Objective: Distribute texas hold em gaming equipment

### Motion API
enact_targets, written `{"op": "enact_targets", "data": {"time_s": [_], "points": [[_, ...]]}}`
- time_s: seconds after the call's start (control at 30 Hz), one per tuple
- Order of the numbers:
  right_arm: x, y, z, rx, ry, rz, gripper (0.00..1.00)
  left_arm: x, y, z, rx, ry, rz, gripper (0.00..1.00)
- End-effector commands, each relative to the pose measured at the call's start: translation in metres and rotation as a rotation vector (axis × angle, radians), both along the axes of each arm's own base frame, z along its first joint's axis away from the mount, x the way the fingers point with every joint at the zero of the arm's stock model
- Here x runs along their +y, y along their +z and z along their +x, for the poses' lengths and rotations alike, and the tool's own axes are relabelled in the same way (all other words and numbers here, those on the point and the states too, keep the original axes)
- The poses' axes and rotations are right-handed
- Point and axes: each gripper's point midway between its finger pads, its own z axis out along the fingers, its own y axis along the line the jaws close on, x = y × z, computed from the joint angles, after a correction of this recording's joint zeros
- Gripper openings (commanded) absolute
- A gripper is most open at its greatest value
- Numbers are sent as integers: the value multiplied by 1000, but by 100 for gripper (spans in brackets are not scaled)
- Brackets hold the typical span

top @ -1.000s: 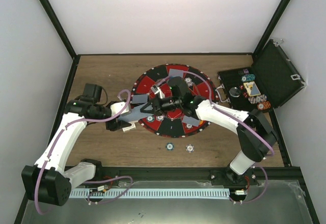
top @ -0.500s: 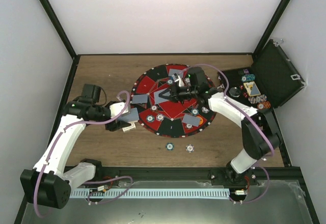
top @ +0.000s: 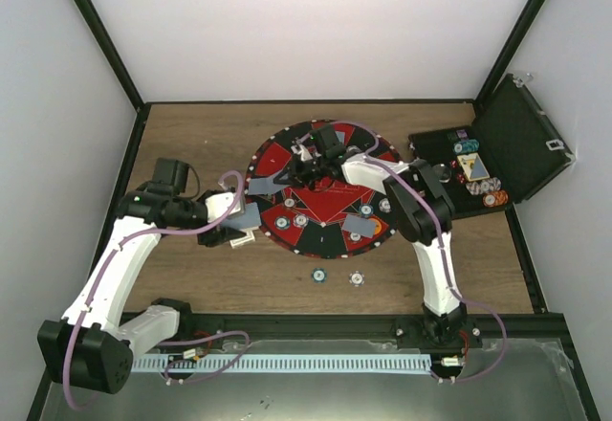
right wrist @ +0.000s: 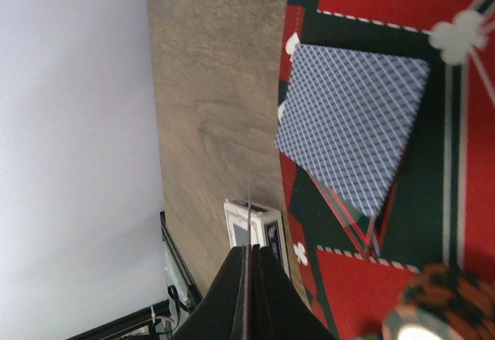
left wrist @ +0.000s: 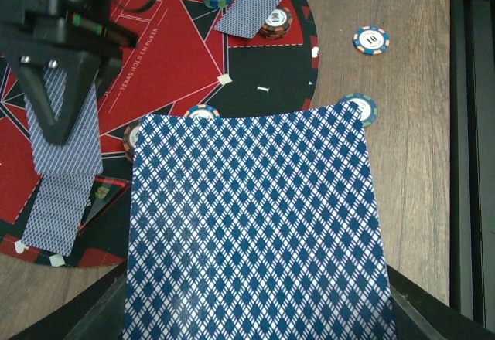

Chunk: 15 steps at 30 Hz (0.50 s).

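The left fingers (top: 236,231) are closed on a stack of blue-backed cards (left wrist: 255,224), held high by the left rim of the round red-and-black mat (top: 325,239). The right fingers (right wrist: 249,256) are pressed together above the far-left sector of the mat; a thin line between them appears to be a single card (right wrist: 249,197) seen edge-on, though the view is too narrow to confirm. One dealt card (right wrist: 352,135) lies face down on the mat near its left edge, below the right fingers. A second card (top: 331,136) lies at the far edge of the mat and a third card (top: 359,225) on its near-right part. Striped chips (top: 292,220) rest on the mat beside these cards. Two loose chips (top: 337,276) lie on the tabletop (top: 191,134), near the mat's near edge. The open black case (top: 512,139), at the right, holds further chips.
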Motion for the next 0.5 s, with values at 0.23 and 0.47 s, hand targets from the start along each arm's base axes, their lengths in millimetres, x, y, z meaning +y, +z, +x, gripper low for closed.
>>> {"op": "enact_targets", "data": {"time_s": [0.23, 0.47], "points": [[30, -8, 14, -13, 55, -37, 15, -4, 18, 0, -46, -12, -36, 7], [14, -11, 13, -40, 32, -134, 19, -4, 20, 0, -53, -13, -37, 7]]}}
